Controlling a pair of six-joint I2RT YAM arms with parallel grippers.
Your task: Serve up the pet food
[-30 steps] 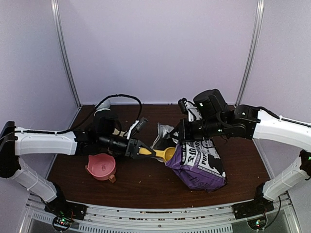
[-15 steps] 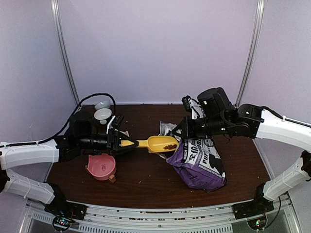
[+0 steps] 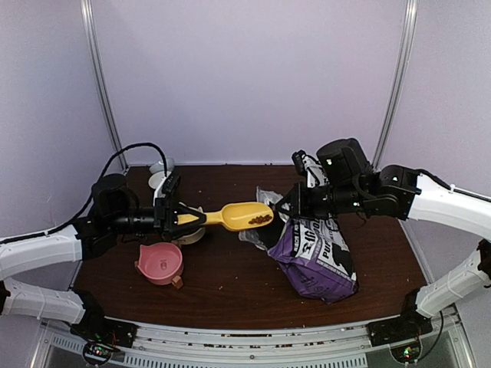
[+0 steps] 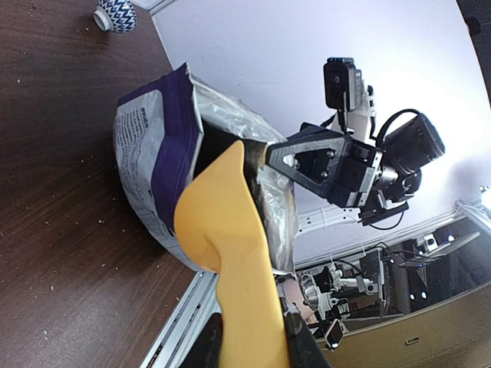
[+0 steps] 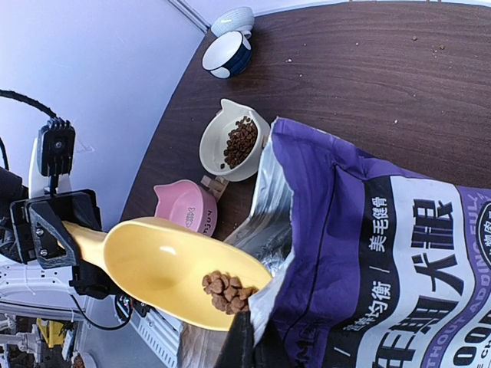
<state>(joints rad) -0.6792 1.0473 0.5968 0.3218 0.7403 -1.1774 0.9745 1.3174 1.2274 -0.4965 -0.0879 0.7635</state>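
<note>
Both the left arm (image 3: pixel 42 249) and the right arm (image 3: pixel 449 201) are being shown clad in white shells along the long links, with black housings at the joints and wrists. A black cable (image 3: pixel 130 147) is being carried in a loop above the left wrist. The right gripper (image 3: pixel 285 208) is being seen in black, its triangular bracket (image 4: pixel 322 157) studded with screw heads, a small black camera (image 4: pixel 341 80) being borne above it. Green and red lights (image 3: pixel 97 351) are being displayed at the bases.
</note>
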